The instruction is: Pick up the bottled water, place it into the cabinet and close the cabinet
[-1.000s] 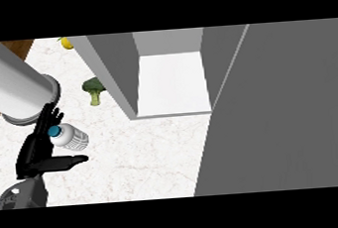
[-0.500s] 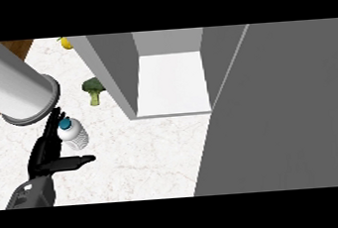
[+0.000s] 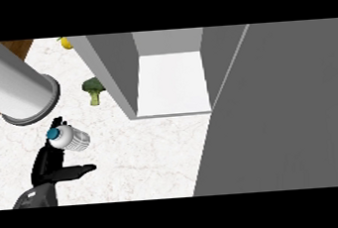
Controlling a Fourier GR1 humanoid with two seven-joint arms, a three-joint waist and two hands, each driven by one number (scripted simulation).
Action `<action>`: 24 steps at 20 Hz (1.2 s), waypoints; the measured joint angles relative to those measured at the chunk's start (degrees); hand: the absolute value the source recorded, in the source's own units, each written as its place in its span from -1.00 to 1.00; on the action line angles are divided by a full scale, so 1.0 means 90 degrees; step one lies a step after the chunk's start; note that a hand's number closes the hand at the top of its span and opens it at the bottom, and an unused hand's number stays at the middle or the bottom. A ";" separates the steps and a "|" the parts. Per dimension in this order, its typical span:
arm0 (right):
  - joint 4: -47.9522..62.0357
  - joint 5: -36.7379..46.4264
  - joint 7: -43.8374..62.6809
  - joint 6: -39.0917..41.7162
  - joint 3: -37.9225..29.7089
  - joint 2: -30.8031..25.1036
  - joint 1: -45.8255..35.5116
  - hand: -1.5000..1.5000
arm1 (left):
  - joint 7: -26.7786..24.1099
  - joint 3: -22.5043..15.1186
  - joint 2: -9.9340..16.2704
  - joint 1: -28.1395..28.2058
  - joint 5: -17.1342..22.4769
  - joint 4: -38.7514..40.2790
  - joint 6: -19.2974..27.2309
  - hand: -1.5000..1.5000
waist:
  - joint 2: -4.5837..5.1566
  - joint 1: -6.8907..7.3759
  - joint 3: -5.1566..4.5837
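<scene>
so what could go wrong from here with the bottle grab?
1. The hand sits beside the bottled water with fingers straight, not curled round it; closing off-centre could tip it.
2. The broccoli lies behind the bottle, beside the cabinet; a stray low carry could clip it.
3. The open door crowds the route to the opening.

Left hand (image 3: 49,161) beside bottled water (image 3: 69,138)

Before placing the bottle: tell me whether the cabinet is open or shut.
Open. The cabinet shows its bare white shelf, and its grey door is swung outward at the right.
</scene>
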 measured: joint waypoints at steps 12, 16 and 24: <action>0.0007 0.0012 0.0104 -0.0183 0.0101 -0.0060 -0.0106 -1.00 | -0.0269 0.0200 0.0192 -0.0577 0.0297 0.0896 -0.0438 1.00 | -0.0002 -0.0015 0.0003; -0.0019 -0.0006 -0.0051 -0.0182 0.0037 -0.0215 0.0004 -1.00 | -0.0305 0.0194 0.0123 -0.0585 0.0384 0.0958 -0.0568 1.00 | -0.0004 -0.0019 0.0004; -0.0055 -0.0055 -0.0294 -0.0240 0.0005 -0.0474 0.0224 -1.00 | -0.0481 0.0105 -0.0555 -0.0445 0.0564 0.0538 -0.0271 1.00 | -0.0047 0.0033 0.0034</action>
